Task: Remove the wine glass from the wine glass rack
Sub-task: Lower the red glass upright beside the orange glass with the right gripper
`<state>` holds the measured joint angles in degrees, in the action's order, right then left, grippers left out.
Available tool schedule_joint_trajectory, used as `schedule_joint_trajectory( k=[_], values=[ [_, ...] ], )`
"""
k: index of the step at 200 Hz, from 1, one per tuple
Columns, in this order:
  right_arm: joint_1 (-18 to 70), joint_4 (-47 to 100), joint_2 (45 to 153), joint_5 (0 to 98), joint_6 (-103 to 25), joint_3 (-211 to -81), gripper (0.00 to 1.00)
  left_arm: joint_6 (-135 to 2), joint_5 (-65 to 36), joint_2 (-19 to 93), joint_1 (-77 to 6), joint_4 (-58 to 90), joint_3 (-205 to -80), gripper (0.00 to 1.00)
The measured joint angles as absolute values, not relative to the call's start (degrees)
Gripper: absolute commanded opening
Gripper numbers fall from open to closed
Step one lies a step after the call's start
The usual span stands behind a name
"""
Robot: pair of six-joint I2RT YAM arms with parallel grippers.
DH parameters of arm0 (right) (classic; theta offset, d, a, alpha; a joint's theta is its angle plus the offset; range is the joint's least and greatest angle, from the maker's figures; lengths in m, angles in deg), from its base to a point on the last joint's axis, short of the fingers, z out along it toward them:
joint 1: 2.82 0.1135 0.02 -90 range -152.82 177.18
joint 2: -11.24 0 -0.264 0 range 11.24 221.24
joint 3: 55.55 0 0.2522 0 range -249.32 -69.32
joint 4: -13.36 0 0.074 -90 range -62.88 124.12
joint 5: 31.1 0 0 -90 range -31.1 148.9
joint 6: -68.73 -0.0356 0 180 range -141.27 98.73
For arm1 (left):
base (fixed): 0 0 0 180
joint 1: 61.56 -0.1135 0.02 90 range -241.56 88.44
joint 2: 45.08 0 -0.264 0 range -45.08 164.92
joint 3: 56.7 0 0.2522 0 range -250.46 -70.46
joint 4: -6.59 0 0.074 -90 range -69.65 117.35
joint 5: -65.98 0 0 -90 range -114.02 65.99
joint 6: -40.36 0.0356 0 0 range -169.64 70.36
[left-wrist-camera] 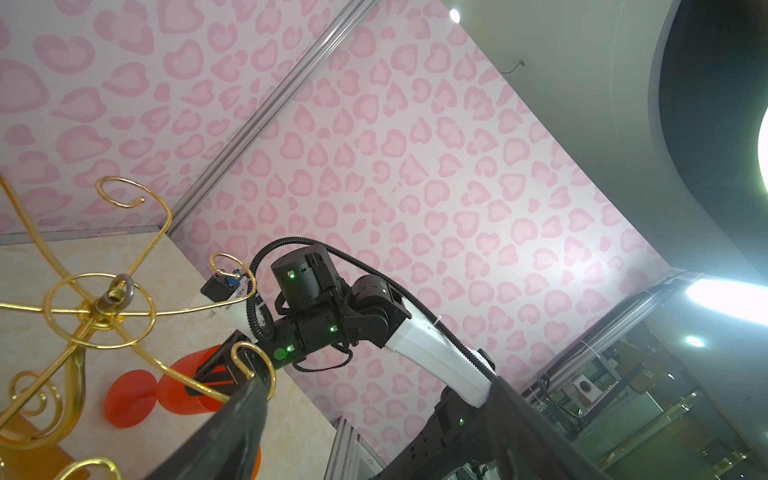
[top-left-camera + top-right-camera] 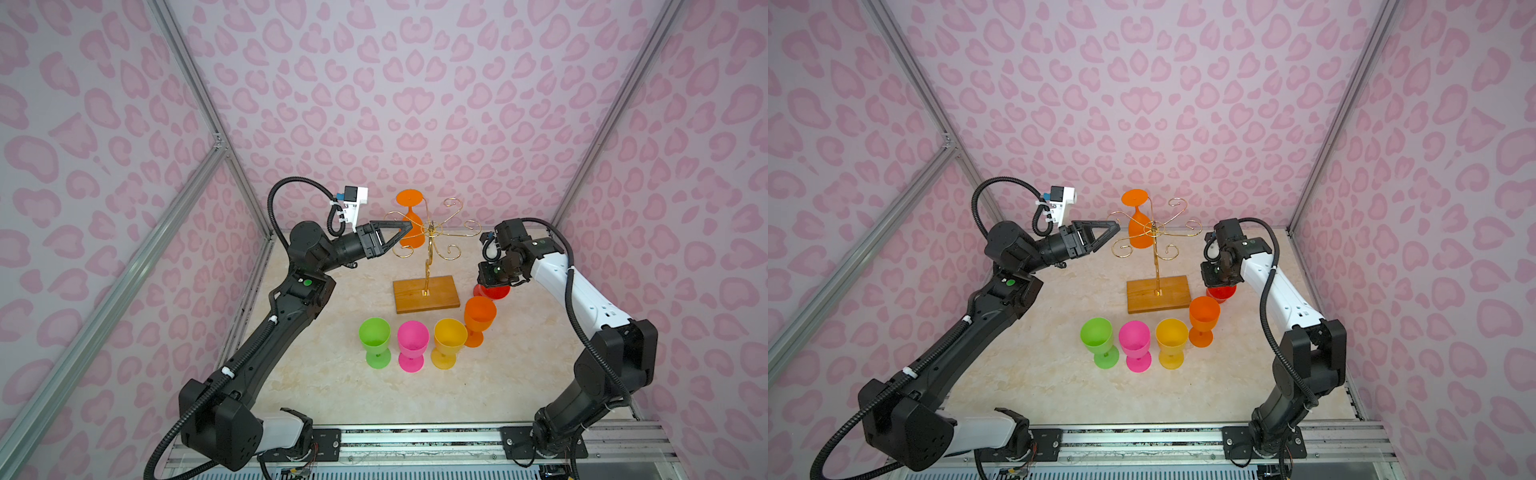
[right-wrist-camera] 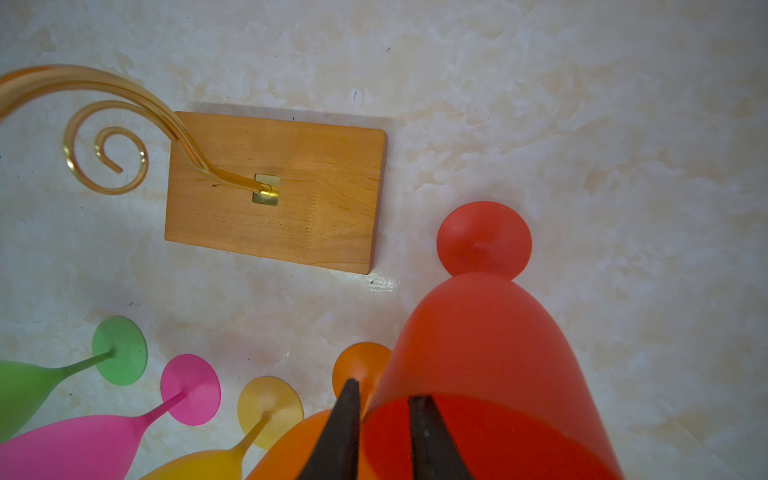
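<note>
Left claw point(image 2: 409, 227) stood wide open and empty beside the orange wine glass point(image 2: 1139, 235), which hung inverted on the wine glass rack point(image 2: 426, 293). I could not confirm contact. My right claw point(image 3: 385, 388) straddled the rim of a red glass point(image 3: 482, 345) tilted over beside the rack base, grip undetermined. Four more glasses point(image 2: 412, 336) stood in front of the rack. One removal was outstanding. Both top views hid most of the red glass.
</note>
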<state>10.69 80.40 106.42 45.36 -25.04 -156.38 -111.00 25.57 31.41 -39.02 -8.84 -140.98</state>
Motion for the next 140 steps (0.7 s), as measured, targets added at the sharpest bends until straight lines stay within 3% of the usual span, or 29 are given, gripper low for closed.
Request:
schedule_joint_trajectory(
  k=[140],
  values=[
    [9.0,77.9,107.7,45.9,-25.2,-157.8,0.23,-110.7,25.5,30.8,-39.1,-8.4,-140.4,0.85]
  ],
)
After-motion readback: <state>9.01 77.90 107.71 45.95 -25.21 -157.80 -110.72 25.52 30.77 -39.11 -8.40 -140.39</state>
